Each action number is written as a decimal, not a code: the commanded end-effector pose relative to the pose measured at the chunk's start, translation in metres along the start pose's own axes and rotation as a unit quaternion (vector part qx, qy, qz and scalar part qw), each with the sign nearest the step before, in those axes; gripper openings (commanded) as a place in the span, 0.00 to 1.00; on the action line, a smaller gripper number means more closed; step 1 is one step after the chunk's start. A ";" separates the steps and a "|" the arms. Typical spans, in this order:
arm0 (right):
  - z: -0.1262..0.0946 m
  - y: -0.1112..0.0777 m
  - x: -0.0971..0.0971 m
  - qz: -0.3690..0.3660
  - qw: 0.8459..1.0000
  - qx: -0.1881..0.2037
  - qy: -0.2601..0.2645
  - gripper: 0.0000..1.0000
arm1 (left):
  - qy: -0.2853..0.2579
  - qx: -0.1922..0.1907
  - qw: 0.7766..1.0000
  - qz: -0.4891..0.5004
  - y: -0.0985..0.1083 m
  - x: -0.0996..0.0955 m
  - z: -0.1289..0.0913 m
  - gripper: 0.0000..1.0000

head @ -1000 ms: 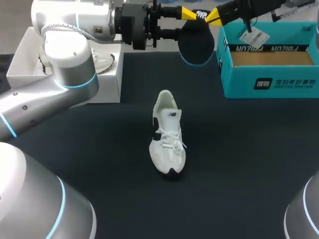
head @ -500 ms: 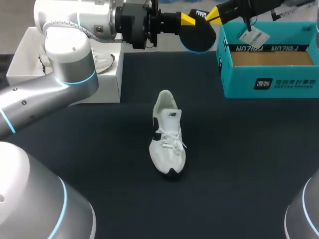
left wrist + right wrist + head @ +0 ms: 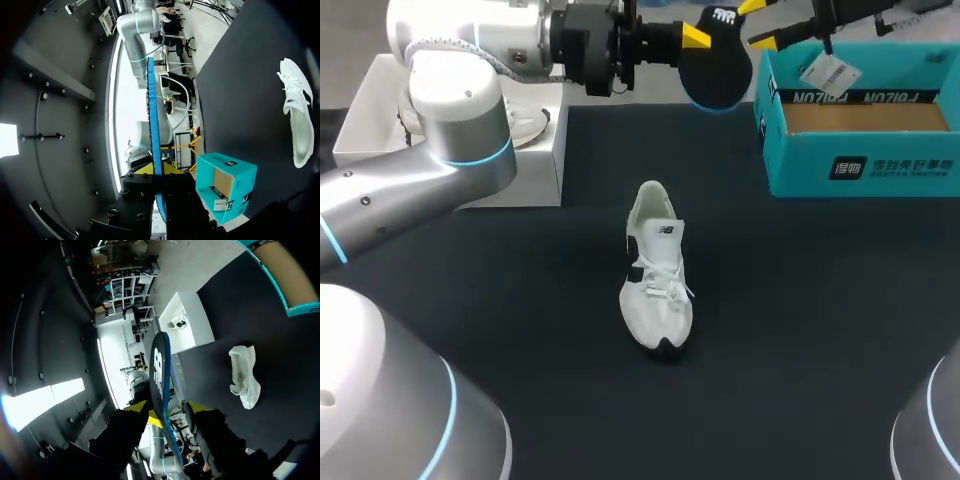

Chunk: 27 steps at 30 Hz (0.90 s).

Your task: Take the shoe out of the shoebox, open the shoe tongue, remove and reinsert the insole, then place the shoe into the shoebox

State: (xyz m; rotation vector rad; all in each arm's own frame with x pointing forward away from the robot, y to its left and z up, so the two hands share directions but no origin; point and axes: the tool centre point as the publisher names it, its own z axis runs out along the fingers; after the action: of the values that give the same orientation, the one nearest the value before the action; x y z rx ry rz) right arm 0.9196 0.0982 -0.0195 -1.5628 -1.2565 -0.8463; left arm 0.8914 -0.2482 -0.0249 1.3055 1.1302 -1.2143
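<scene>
The white shoe lies upright at the middle of the dark table, toe toward the near edge, outside the box. Farther back, the open teal shoebox stands at the right and a white box at the left. Between them at the far edge, the left gripper pinches the dark insole on edge; the right gripper is spread, one finger on either side of it
</scene>
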 end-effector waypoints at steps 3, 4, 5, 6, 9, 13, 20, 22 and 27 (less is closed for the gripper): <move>-0.032 -0.031 0.004 -0.026 0.998 -0.058 0.013 1.00 | 0.006 -0.007 1.000 0.006 -0.002 -0.003 -0.001 0.00; -0.037 -0.035 0.007 -0.035 0.997 -0.065 0.019 1.00 | 0.006 -0.007 1.000 0.007 -0.002 -0.003 -0.001 0.00; -0.043 -0.041 0.009 -0.038 0.996 -0.073 0.024 1.00 | 0.007 -0.008 1.000 0.008 -0.002 -0.003 -0.001 0.00; -0.047 -0.043 0.010 -0.040 0.996 -0.077 0.028 1.00 | 0.007 -0.009 1.000 0.008 -0.002 -0.003 -0.001 0.00; -0.057 -0.051 0.014 -0.072 0.992 -0.102 0.007 1.00 | 0.011 -0.011 1.000 0.006 -0.001 -0.003 -0.001 0.00; -0.057 -0.051 0.014 -0.072 0.992 -0.102 0.007 1.00 | 0.012 -0.018 1.000 0.003 0.000 -0.003 -0.001 0.00; -0.057 -0.051 0.014 -0.072 0.992 -0.102 0.007 1.00 | 0.017 -0.042 0.999 -0.004 0.003 -0.003 0.000 0.00; -0.057 -0.051 0.014 -0.072 0.992 -0.102 0.007 1.00 | 0.017 -0.042 0.999 -0.004 0.003 -0.003 0.000 0.00; -0.057 -0.051 0.014 -0.072 0.992 -0.102 0.007 1.00 | 0.017 -0.042 0.999 -0.004 0.003 -0.003 0.000 0.00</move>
State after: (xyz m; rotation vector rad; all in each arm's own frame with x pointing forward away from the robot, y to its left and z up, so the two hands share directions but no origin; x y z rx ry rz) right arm 0.8767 0.0506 0.0244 -1.6308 -1.3196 -1.1037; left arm 0.8956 -0.2492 -0.0214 1.2631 1.1969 -1.1441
